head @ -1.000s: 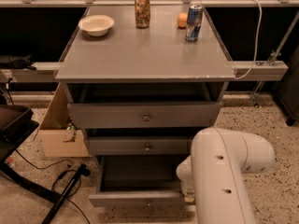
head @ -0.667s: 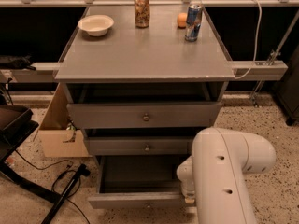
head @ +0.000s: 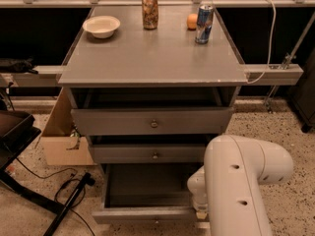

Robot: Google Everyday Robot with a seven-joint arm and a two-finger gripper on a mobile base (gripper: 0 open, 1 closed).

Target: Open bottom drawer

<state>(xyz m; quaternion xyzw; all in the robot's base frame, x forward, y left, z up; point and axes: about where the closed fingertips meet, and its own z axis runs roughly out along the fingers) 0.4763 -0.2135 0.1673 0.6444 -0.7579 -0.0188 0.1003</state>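
The bottom drawer [head: 142,214] of the grey cabinet is pulled out, and I look down into its dark empty inside [head: 147,186]. Its narrow front panel runs along the lower edge of the camera view. The mid-sized drawer front [head: 153,154] and the widest drawer front [head: 152,122] above it each carry a small round knob. My white arm [head: 241,181] fills the lower right. The gripper shows below the arm near the drawer's right front corner.
On the cabinet top [head: 152,53] stand a white bowl [head: 102,26], a brown can [head: 149,12], an orange [head: 192,21] and a blue can [head: 204,23]. A cardboard box [head: 61,136] sits left of the cabinet. Cables and a black stand [head: 69,200] lie on the speckled floor.
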